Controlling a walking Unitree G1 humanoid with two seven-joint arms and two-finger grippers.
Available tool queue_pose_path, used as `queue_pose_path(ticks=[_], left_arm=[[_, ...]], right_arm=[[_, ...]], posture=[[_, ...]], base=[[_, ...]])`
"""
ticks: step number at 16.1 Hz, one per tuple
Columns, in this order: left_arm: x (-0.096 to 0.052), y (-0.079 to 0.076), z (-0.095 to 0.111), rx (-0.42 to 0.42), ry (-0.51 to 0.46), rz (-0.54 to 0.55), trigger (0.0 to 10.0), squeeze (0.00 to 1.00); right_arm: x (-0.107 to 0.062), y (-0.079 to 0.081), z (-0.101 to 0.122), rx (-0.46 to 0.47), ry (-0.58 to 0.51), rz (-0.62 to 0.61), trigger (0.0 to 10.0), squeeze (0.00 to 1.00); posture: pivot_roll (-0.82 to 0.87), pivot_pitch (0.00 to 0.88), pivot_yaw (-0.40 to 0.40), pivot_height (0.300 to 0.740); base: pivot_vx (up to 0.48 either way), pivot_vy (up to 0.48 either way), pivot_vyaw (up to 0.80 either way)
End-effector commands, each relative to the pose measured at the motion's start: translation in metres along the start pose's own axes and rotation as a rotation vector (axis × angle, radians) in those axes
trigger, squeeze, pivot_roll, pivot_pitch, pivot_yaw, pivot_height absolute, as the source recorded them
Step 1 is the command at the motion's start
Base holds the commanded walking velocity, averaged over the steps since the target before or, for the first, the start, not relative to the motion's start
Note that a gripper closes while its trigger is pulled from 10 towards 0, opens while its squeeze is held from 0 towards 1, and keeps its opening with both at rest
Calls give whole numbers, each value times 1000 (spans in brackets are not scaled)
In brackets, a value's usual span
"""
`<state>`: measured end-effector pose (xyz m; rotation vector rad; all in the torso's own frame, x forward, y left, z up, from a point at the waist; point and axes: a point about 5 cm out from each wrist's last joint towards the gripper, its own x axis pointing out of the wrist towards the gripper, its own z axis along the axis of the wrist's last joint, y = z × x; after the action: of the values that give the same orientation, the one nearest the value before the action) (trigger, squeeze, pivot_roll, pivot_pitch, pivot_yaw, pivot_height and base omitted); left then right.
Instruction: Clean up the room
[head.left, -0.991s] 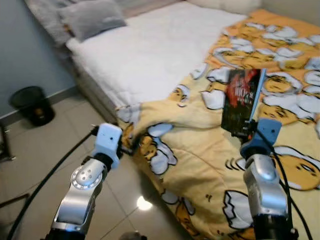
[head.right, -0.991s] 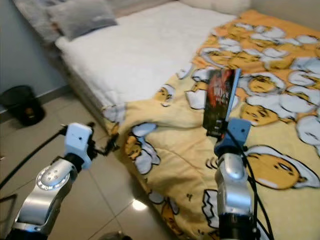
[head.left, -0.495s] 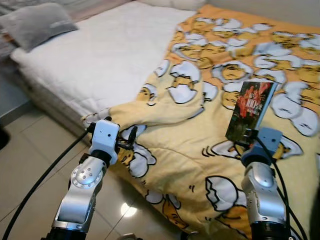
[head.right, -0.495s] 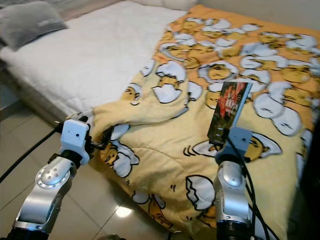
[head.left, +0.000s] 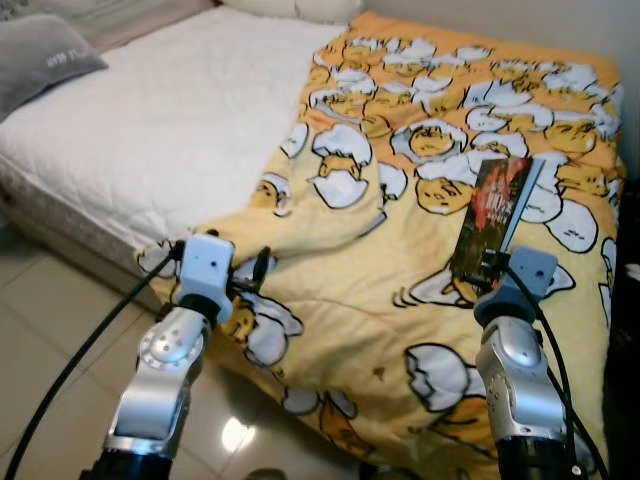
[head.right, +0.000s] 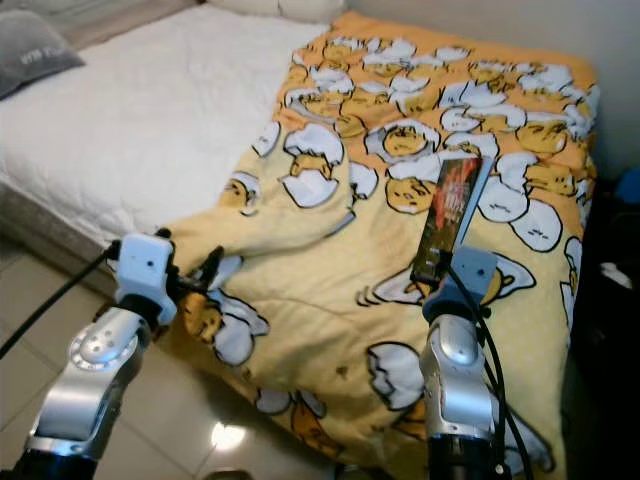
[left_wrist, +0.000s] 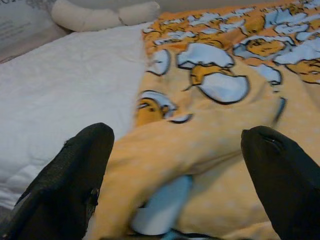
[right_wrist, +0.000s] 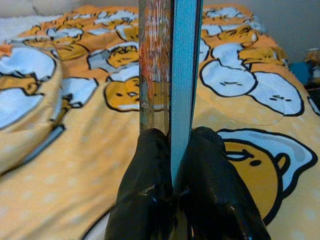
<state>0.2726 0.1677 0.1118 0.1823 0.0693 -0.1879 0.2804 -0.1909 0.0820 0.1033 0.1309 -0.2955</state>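
My right gripper (head.left: 490, 272) is shut on the lower edge of a book (head.left: 493, 215) with a dark red cover, held upright over the yellow egg-print blanket (head.left: 400, 290). In the right wrist view the fingers (right_wrist: 150, 185) pinch the book (right_wrist: 167, 65) edge-on. My left gripper (head.left: 258, 272) is open at the blanket's folded front corner, near the bed's edge. The left wrist view shows its two fingertips (left_wrist: 75, 175) wide apart, with the yellow blanket fold (left_wrist: 200, 150) between them.
A white mattress (head.left: 150, 130) lies on the left with a grey pillow (head.left: 40, 60) at its far left and a cream bolster (left_wrist: 100, 12) at the head. Tiled floor (head.left: 50, 340) runs along the bed. A dark object (head.right: 610, 280) stands at the right.
The view has swung right and closer to the bed; the bin and grey wall have gone out of sight. Both grippers have moved sideways and turned, the book still upright.
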Motion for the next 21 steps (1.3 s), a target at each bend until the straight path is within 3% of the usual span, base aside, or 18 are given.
queue_pose_path(ticks=[1,9,12,19,21], left_arm=[[-3,6,1,13,1,22,10000,0],[-2,10,0,24,14,14,10000,0],[5,19,7,31,-3,34,10000,0],[6,16,5,-5,4,46,10000,0],[3,10,2,-10,13,40,10000,0]], right_arm=[[1,6,8,33,-27,10,10000,0],[0,9,8,60,-22,12,10000,0],[3,16,17,22,-47,60,10000,0],[5,18,21,-9,-53,96,10000,0],[4,17,19,-6,-49,96,10000,0]], posture=[[135,0,42,740],[134,0,63,740],[138,0,53,740],[126,0,51,740],[137,0,42,740]], base=[[0,356,-800],[0,358,-800],[0,355,-800],[0,352,-784],[0,399,0]])
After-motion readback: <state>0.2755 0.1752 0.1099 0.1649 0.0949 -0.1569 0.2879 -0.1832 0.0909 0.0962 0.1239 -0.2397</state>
